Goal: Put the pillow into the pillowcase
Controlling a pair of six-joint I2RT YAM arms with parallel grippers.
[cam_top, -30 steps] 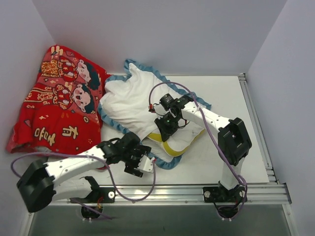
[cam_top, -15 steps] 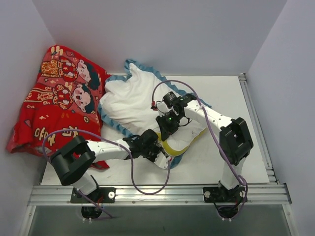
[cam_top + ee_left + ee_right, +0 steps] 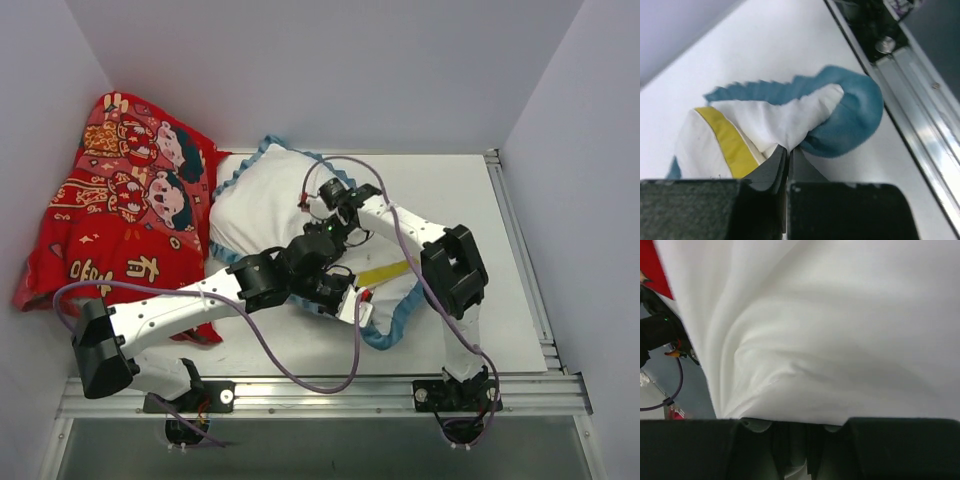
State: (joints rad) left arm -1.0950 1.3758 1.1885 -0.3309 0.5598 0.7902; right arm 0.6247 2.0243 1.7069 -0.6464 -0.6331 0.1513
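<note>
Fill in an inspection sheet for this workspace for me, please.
Surface: white table, its left part under fabric.
Job's things: pillowcase lies white side out with its blue ruffle showing; it shows its yellow trim at the near end.
Clutter: red cloth with cartoon figures, heaped far left.
Tools: left tool shut on pillowcase hem; right tool shut on pillowcase fabric.
Cables: purple cables loop off both arms.
Surroundings: plain walls; metal rail along near edge.

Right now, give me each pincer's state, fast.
Left pincer: closed on the pillowcase edge.
Right pincer: closed on bunched white cloth, apparently the pillowcase too.
</note>
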